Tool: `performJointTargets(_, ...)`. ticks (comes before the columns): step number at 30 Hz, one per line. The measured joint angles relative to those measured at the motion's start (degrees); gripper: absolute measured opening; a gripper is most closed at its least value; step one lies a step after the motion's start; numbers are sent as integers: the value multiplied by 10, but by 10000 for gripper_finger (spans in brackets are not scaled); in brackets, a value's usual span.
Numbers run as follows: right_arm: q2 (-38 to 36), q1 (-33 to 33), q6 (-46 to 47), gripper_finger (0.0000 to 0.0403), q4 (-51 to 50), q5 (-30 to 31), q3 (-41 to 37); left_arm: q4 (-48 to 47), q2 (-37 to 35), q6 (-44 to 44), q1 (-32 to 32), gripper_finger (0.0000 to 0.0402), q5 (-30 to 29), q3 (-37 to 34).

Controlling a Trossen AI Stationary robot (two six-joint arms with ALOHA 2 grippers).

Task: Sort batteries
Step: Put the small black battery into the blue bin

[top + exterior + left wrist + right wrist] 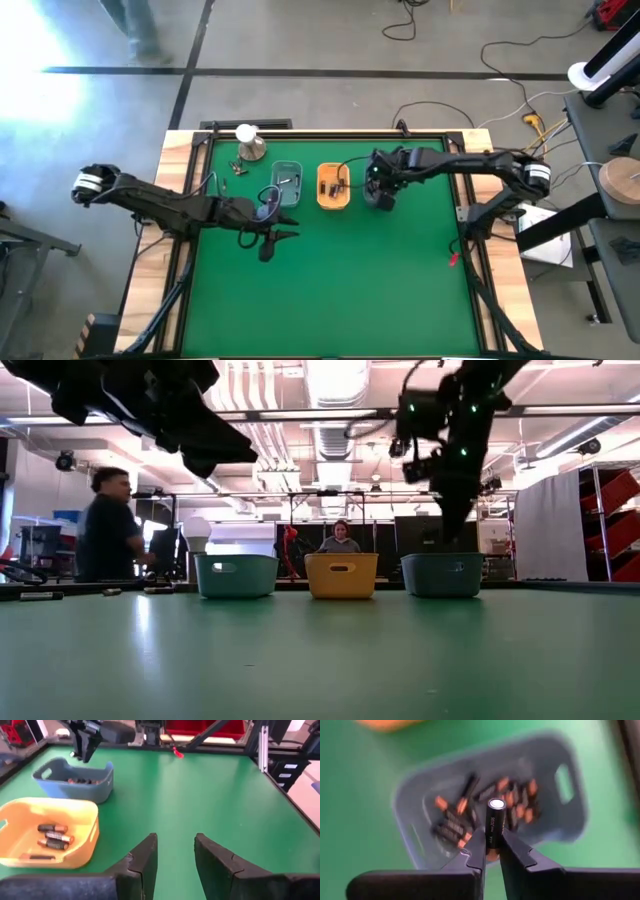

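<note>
Green felt covers the table in the high view. Near its upper middle sit a grey-blue tray and an orange tray. The left gripper lies just below the grey-blue tray; the right gripper hangs right of the orange tray, hiding what is under it.

In the low view three trays stand in a row at mid-frame: a teal tray at left, a yellow one in the centre, a blue-grey one at right, with the right arm coming down above the last.

In the left wrist view the left gripper stands parted with nothing between its fingers; batteries lie in the yellow tray at lower left.

In the right wrist view the right gripper is clamped on one dark battery, upright at centre frame, above a blue tray holding many more batteries.
</note>
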Motion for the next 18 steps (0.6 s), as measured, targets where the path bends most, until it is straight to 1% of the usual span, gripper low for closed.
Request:
performJointTargets(2, 3, -20, -1, 26, 29, -27, -20, -3, 3, -2, -1, 109, 0, 0)
performJointTargets(5, 10, -42, -5, 28, 77, -39, -50, -4, 7, -1, -1, 109, -9, 0)
performJointTargets(7, 16, -55, -7, 32, 110, -64, -64, -4, 8, -1, -1, 109, -19, 0)
performJointTargets(9, 26, -58, -7, 33, 118, -80, -70, -5, 9, -1, -1, 109, -26, 0)
performJointTargets(18, 83, -61, -30, 38, 131, -79, -69, -4, 6, -4, -1, 109, -40, 0)
